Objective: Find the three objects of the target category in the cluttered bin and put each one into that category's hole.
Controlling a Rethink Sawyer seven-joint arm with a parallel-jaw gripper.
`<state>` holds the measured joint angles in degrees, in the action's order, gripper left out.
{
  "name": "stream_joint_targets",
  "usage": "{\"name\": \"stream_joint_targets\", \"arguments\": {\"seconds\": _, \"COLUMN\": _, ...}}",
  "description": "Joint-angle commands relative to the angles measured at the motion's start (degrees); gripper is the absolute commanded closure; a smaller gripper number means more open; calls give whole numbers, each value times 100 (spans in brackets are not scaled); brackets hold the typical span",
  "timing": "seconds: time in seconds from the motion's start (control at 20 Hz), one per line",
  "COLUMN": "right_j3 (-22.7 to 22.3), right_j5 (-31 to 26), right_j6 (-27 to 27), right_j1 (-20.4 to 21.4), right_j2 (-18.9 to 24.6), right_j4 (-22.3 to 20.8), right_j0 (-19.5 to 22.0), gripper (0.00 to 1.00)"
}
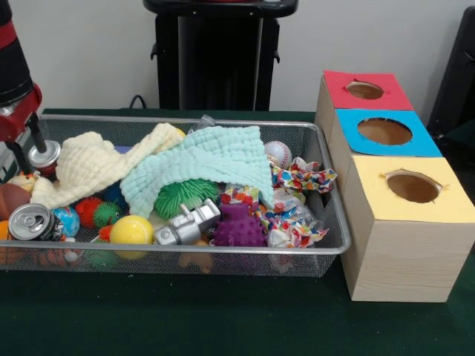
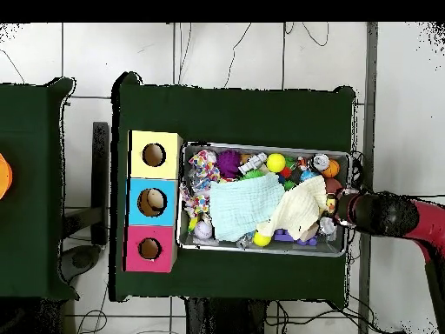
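Note:
The wire mesh bin (image 1: 245, 251) is full of clutter. The red-topped box's hole (image 1: 364, 90) is the farthest of three in the front view; it also shows in the overhead view (image 2: 149, 249). My gripper (image 1: 16, 157) reaches down into the bin's left end beside a silver can (image 1: 44, 153); in the overhead view the gripper (image 2: 335, 209) is at the bin's right end. A small pale plush (image 1: 22, 180) lies just below it. A tan-orange soft shape (image 1: 197, 259) shows through the front mesh. Any other animal toys are hidden.
A teal cloth (image 1: 200, 167) and a cream cloth (image 1: 93, 165) cover the bin's middle. Around them lie a silver toy robot (image 1: 189, 222), green (image 1: 182, 196) and purple (image 1: 239, 226) spiky balls, a yellow ball (image 1: 131, 230), a baseball (image 1: 278, 153) and a second can (image 1: 30, 221). Blue (image 1: 384, 131) and yellow (image 1: 413, 187) holes are nearer.

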<state>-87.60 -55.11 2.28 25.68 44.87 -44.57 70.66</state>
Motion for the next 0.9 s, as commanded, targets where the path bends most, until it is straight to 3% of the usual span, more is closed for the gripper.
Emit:
{"name": "stream_joint_targets", "arguments": {"seconds": 0.05, "right_j3": 529, "right_j5": -667, "right_j6": -862, "right_j1": -242, "right_j2": -157, "right_j4": 95, "right_j0": -53, "gripper": 0}}
{"name": "stream_joint_targets", "arguments": {"seconds": 0.4, "right_j3": 366, "right_j5": -335, "right_j6": -697, "right_j1": -345, "right_j2": -210, "right_j4": -27, "right_j0": -14, "gripper": 0}}
{"name": "stream_joint_targets", "arguments": {"seconds": 0.9, "right_j3": 468, "right_j5": -42, "right_j6": -656, "right_j1": -650, "right_j2": -285, "right_j4": -253, "right_j0": -57, "gripper": 0}}
